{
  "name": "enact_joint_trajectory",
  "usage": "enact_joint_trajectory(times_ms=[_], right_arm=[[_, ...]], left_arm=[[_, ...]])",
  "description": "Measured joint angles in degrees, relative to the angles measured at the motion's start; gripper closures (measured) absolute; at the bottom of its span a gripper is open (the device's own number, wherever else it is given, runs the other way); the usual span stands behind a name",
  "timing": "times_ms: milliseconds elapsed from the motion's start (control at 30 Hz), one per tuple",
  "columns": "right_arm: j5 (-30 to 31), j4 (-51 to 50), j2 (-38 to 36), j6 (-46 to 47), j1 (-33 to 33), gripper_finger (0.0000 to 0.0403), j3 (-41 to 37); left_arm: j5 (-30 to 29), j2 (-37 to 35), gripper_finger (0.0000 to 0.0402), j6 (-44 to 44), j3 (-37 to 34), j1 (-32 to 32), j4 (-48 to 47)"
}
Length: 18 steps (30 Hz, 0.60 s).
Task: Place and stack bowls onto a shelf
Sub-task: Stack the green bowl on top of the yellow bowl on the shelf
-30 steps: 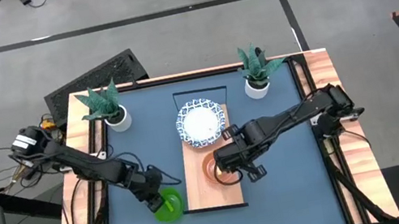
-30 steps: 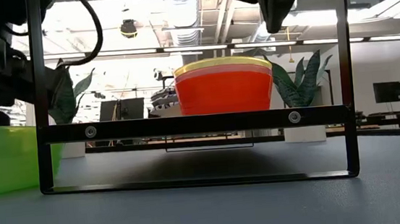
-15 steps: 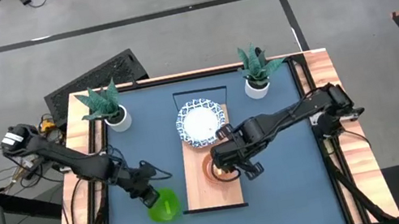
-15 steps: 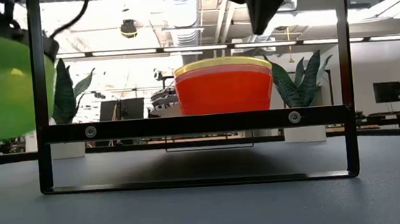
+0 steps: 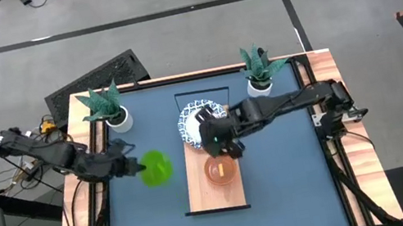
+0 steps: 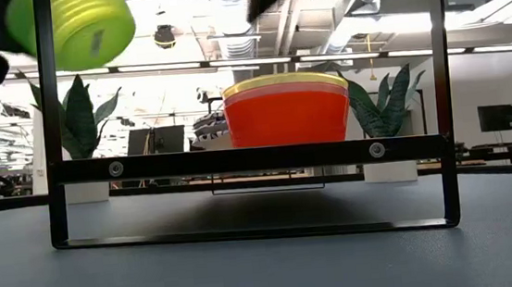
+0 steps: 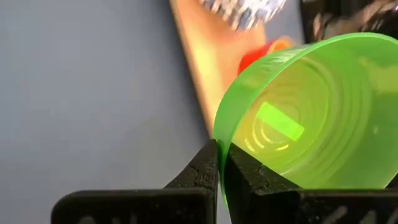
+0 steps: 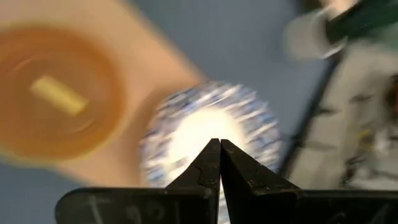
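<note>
Gripping ribbed translucent green bowl [image 7: 311, 118] by its rim, left gripper [image 7: 219, 163] clamped, lifted beside wood shelf [image 5: 199, 192], right gripper [image 8: 219, 163] pinched empty above patterned white bowl [image 8: 208, 134].

no readable text, labels, brands or numbers anywhere in these views.
</note>
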Motion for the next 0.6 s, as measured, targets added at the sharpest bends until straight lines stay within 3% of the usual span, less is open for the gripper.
enact_joint_trajectory(times_ms=[167,333,433,600], right_arm=[[-3.9,9.5,0.0,-5.9,-2.7,0.0367,9.6],[-23.1,16.8,-0.1,-5.0,-5.9,0.0363,18.1],[-30.2,18.8,-0.2,-4.6,-6.7,0.0346,20.4],[-32.0,17.8,0.0,-6.7,-6.2,0.0299,21.1]], left_arm=[[-0.2,1.0,0.0401,2.3,6.4,3.0,-6.2],[6.0,5.9,0.0401,7.5,15.7,8.1,-13.8],[9.6,10.2,0.0402,11.6,22.9,11.2,-20.1],[15.2,18.8,0.0401,19.5,37.1,17.6,-31.6]])
